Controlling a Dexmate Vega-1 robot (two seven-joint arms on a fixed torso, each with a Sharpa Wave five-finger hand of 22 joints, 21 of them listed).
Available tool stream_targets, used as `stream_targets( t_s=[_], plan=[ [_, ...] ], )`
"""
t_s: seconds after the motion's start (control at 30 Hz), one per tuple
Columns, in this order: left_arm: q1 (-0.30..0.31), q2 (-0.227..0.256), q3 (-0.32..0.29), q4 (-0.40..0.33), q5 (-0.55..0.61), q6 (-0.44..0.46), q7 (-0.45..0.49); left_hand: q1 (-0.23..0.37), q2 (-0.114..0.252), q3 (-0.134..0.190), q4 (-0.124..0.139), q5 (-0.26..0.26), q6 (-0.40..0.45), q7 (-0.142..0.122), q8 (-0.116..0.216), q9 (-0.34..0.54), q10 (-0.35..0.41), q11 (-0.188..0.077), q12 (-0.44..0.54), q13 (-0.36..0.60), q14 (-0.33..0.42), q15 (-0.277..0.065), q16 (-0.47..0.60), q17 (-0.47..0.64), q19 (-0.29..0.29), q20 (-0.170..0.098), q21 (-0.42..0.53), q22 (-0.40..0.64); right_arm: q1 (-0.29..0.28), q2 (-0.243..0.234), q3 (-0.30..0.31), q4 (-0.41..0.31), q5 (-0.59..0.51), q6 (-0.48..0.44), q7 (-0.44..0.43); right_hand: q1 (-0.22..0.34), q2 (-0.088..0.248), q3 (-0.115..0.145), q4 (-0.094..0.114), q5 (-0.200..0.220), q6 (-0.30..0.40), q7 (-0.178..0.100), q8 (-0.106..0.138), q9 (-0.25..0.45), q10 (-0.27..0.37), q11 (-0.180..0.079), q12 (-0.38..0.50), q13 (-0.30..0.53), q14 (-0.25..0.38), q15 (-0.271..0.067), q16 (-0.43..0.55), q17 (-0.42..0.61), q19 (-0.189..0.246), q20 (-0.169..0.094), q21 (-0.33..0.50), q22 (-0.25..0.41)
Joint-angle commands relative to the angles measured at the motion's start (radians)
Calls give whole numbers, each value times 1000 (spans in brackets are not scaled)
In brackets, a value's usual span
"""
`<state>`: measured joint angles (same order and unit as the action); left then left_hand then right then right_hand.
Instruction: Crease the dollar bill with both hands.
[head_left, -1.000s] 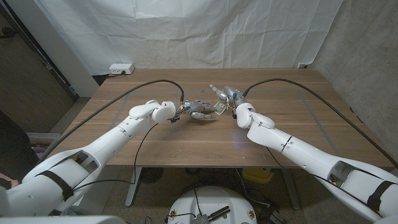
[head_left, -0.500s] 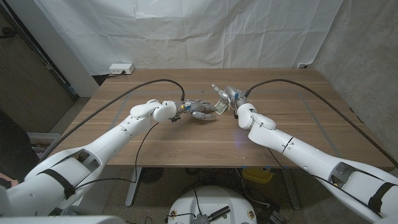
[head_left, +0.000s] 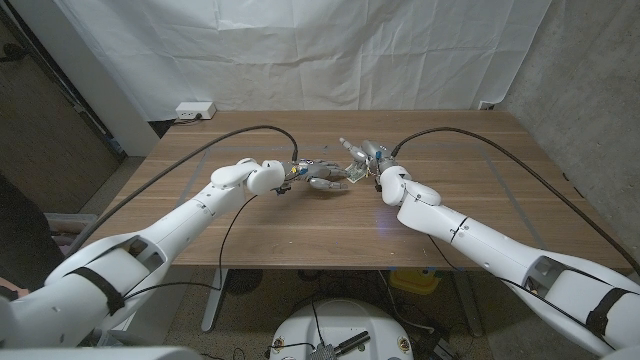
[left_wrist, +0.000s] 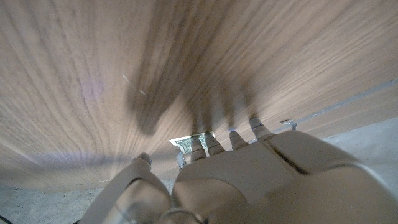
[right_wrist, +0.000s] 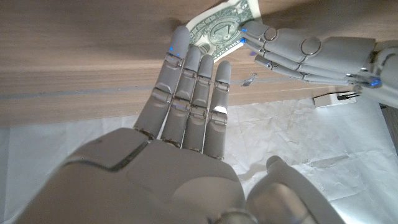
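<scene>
Dollar bill (right_wrist: 222, 28) is held above the tabletop (head_left: 300, 225) near mid-table, between both hands. Right hand (right_wrist: 186, 93) – fingers straight, pressed together, tips on the bill's edge; holds the bill. Left hand (right_wrist: 298, 50) opposite, fingers extended w/ tips (right_wrist: 252, 31) touching the bill's other end – can't tell if it pinches it.
</scene>
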<state>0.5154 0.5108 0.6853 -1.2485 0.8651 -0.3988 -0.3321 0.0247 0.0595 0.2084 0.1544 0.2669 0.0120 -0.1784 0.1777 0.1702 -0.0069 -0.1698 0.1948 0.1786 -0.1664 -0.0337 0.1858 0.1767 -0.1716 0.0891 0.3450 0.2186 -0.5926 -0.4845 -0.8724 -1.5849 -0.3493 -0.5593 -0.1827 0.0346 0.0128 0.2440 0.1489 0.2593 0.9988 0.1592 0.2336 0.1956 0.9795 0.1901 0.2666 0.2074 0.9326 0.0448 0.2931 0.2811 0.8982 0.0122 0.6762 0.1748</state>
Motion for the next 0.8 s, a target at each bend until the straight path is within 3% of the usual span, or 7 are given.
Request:
stream_targets(
  t_s=[0.03,0.5,0.8],
  plan=[
    [-8,-4,5,13,-3,-1,4,-5,5,-3,2,7,-6,-4,3,5,-10,1,4,6,-4,-53,-2,2,-174,-8,7,-1,21,6,-16,29,6,-5,26,-6,0,-7,2,6,9,3,6,-1,2,-2,1,4,2,7,3,5,8,-2,1,4],
    [-1,0,4,-1,-1,1,9,-4,7,-7,1,9,-9,-5,4,5,-12,3,5,6,-4,-54,-2,1,-172,-8,8,-1,12,-8,-14,0,1,-29,22,-7,-1,-14,0,10,-9,3,-6,0,-15,1,-9,8,-16,6,-3,6,-3,1,-11,4],
    [13,10,-4,-24,0,8,12,-3,8,-9,0,9,-11,-3,5,5,-12,1,5,6,-5,-55,-2,1,-171,-8,9,-1,-15,-24,8,-55,-6,-25,-15,-6,0,-18,-2,13,-24,4,-16,0,-33,-2,-18,11,-35,11,-10,7,-11,3,-21,5]
  ],
)
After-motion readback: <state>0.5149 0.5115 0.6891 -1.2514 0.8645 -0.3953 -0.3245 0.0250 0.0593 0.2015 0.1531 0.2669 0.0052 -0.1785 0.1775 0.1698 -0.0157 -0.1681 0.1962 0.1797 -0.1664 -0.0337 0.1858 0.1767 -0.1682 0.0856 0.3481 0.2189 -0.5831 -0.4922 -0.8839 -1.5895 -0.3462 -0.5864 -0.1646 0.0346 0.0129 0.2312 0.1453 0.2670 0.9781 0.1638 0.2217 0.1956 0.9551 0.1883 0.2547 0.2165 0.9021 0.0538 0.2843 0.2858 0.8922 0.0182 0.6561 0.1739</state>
